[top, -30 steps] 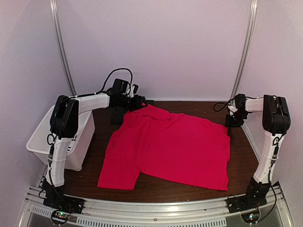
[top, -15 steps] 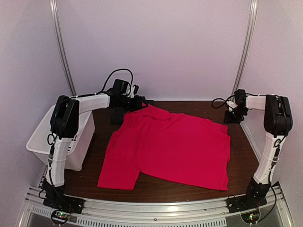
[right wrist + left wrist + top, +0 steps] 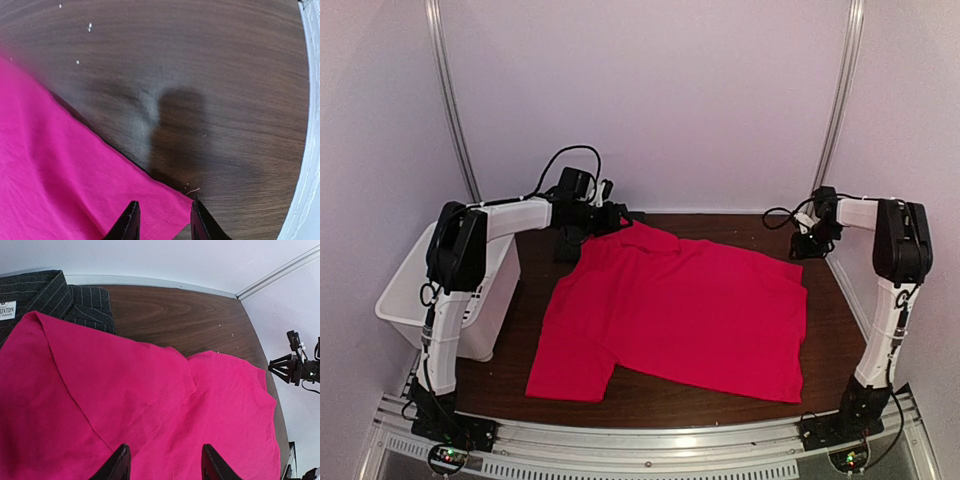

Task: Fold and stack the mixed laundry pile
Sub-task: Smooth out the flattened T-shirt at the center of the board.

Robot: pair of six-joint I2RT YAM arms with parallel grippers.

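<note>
The bright red T-shirt (image 3: 680,310) lies spread flat on the dark wood table, and it also fills the left wrist view (image 3: 150,405). The charcoal pinstriped shirt (image 3: 55,297) lies at the back left, partly under the red shirt's far corner; in the top view only a dark patch (image 3: 566,244) of it shows. My left gripper (image 3: 618,216) is open just above the red shirt's far left corner (image 3: 164,466). My right gripper (image 3: 806,244) is open and empty above the red shirt's far right corner (image 3: 165,222).
A white slotted bin (image 3: 415,290) stands on the table at its left edge beside the left arm. Bare wood (image 3: 210,100) lies beyond the shirt's right corner, ending at a white rim (image 3: 307,150). White walls and metal rails enclose the back and sides.
My right gripper has drawn back toward the far right corner of the table. The left arm and the red shirt have not moved.
</note>
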